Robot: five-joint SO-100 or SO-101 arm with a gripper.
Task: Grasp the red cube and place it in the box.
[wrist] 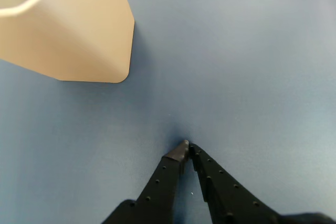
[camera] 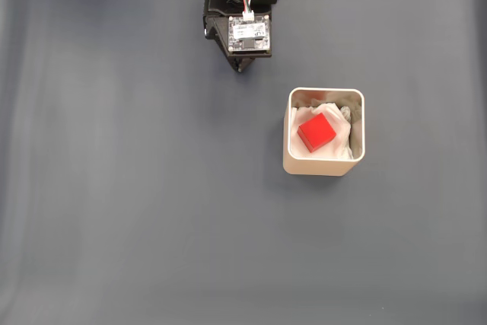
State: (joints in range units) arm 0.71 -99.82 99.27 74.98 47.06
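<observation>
Red cube [camera: 317, 131] sits inside the box [camera: 323, 165] — placement done. Gripper [wrist: 186, 147] closed, empty, near the table's [camera: 114, 188] far edge — nothing left.

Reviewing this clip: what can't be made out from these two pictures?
- The box in the wrist view: its top is cut off by the picture's edge, so most of its inside is hidden there.
- The red cube in the fixed view: its underside and how it sits on the white lining are hidden by the cube itself.
- The end effector: its fingertips meet in the wrist view; in the fixed view the arm's camera board covers them.
</observation>
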